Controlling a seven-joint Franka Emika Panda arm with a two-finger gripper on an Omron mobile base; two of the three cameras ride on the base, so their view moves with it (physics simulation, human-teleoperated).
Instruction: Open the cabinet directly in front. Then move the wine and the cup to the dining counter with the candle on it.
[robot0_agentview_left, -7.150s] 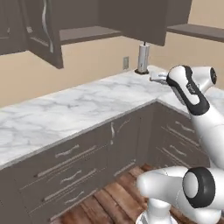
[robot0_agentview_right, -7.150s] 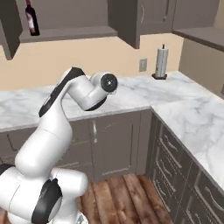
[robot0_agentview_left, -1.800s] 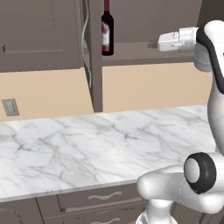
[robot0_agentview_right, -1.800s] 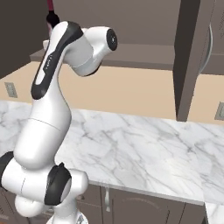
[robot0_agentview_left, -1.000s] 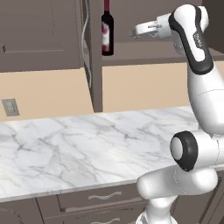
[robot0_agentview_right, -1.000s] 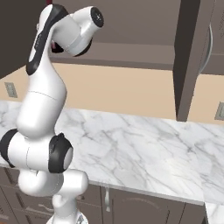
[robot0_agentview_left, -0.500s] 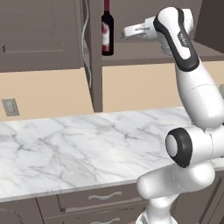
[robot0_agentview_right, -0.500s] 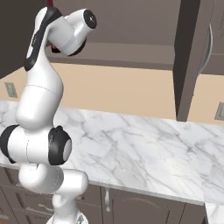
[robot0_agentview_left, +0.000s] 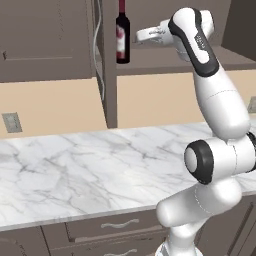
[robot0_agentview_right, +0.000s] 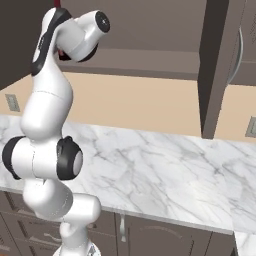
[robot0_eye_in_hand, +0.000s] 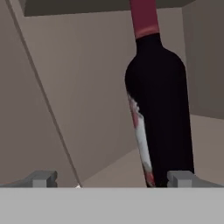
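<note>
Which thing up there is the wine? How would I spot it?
Look above the marble worktop to the open cabinet on the wall. The wine stands upright on its shelf, beside the open gripper. It is a tall dark bottle with a red neck and a white-and-red label.

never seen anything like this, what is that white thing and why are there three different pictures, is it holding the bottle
The white thing is a robot arm on a base that can drive, in a computer-drawn kitchen. Two pictures come from cameras on the base, behind the arm to its left and its right. The third comes from a camera on the hand, looking along the gripper.

The arm reaches up into an open wall cabinet where a dark wine bottle with a red neck stands on the shelf. Below is a marble worktop.

It is not holding the bottle. In the hand view the gripper is open, and the bottle stands just ahead, towards one finger.
</note>
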